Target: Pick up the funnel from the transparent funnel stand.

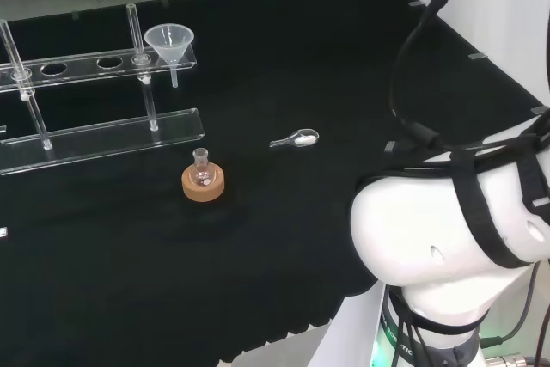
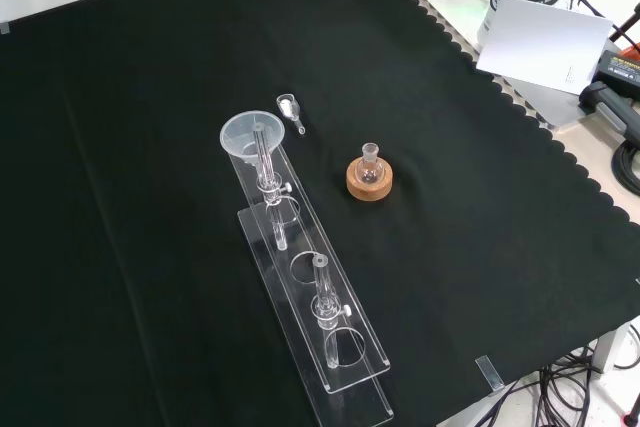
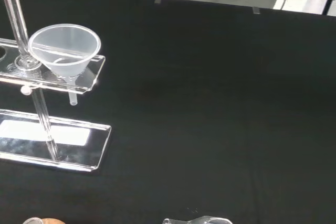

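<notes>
A clear plastic funnel (image 1: 169, 39) (image 2: 248, 134) (image 3: 65, 48) sits upright in the end hole of the transparent funnel stand (image 1: 103, 135) (image 2: 330, 347) (image 3: 52, 145). Its stem hangs down through the upper shelf. In the head view that hole is at the stand's right end. The other holes of the shelf hold nothing. Nothing touches the funnel. The wrist view looks at the funnel from some way off, over bare black cloth.
A small round flask on a cork ring (image 1: 203, 180) (image 2: 369, 175) stands near the stand. A small clear scoop (image 1: 296, 137) (image 2: 290, 107) (image 3: 199, 220) lies on the cloth close to the funnel end. The arm's white link (image 1: 447, 229) stands at the head view's right.
</notes>
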Robot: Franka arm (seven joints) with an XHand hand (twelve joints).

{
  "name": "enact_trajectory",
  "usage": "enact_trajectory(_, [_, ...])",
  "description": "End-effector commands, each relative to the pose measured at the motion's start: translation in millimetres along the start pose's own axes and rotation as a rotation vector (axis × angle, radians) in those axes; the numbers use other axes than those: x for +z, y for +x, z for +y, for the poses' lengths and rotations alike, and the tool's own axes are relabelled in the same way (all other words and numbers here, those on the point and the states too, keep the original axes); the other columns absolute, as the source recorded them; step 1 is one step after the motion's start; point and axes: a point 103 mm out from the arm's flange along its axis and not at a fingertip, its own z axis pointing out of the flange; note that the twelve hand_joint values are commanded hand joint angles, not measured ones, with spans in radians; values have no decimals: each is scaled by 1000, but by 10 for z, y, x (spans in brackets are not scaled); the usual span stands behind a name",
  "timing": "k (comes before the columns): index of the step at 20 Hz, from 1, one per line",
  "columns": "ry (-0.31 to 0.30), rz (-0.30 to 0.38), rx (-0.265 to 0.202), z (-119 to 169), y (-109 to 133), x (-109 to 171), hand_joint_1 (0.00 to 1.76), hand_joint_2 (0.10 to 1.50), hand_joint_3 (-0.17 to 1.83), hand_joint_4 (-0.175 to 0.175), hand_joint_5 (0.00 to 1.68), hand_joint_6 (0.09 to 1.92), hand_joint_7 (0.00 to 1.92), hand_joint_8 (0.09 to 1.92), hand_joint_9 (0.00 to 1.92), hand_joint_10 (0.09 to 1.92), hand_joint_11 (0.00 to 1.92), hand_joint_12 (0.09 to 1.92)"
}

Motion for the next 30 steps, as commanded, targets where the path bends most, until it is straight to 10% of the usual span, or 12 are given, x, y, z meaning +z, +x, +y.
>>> enact_trajectory(1, [-21, 3, -46, 244, 160, 35, 493, 544, 63, 62, 0, 87, 0, 87, 0, 87, 0, 87])
enact_trajectory(14, [5, -91, -113, 712, 425, 201, 788, 553, 43, 12, 0, 87, 0, 87, 0, 87, 47, 87])
enact_trajectory(20, [63, -90, -125, 942, 480, 323, 780, 575, -11, 11, 0, 87, 0, 87, 0, 87, 0, 363])
enact_trajectory(30, [125, -117, -170, 1294, 616, 518, 717, 577, -3, 4, 0, 87, 0, 87, 0, 87, 0, 158])
